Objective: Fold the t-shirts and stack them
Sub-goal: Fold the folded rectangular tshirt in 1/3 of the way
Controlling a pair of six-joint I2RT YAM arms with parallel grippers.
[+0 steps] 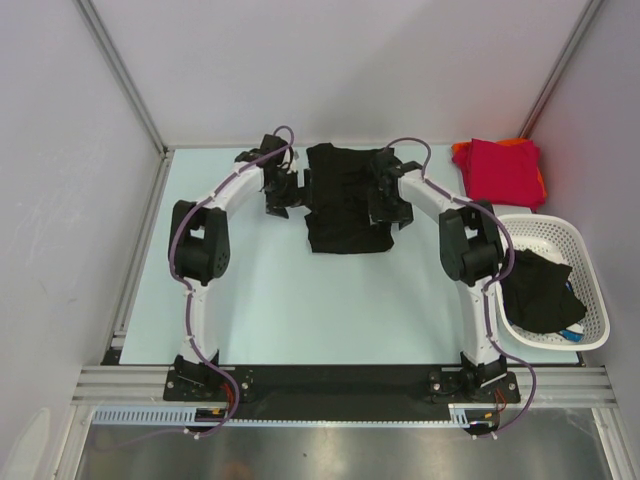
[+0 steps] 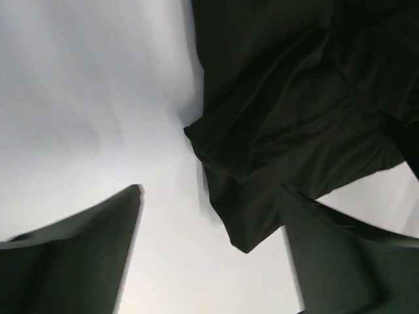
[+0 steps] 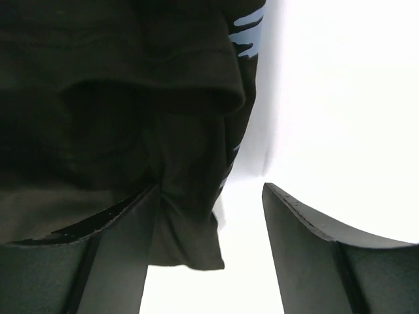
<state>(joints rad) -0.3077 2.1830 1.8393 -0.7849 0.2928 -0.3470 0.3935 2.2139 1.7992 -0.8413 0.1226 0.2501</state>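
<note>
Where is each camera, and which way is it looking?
Top: sits high behind the robot and looks down at the table. It shows the left arm, the right arm and the black shirt between them.
Left wrist: sits on the left arm and looks past the open left hand at the shirt's edge.
Right wrist: sits on the right arm and looks past the open right hand at the shirt.
Shared: all three see the black shirt.
</note>
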